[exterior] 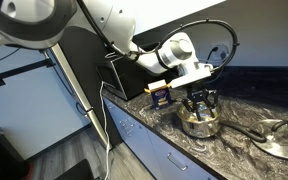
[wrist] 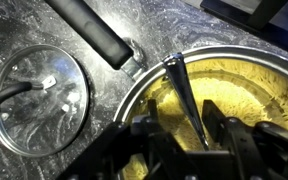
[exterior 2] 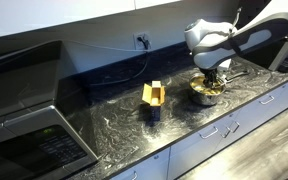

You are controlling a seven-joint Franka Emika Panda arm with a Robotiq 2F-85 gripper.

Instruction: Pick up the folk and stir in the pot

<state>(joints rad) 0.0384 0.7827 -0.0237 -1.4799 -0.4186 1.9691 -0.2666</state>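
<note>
pincer (wrist: 186, 136) straddles slim steel fork (wrist: 180, 88) inside round, shiny, yellow-lined pot (wrist: 254, 80).

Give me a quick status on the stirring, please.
Hand closing on fork. Fork tip down inside saucepan. Glass lid beside it, not in the way.

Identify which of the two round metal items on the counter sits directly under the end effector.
The pot, yellow inside with a long dark handle, is under the end effector; the flat lid lies beside it.
</note>
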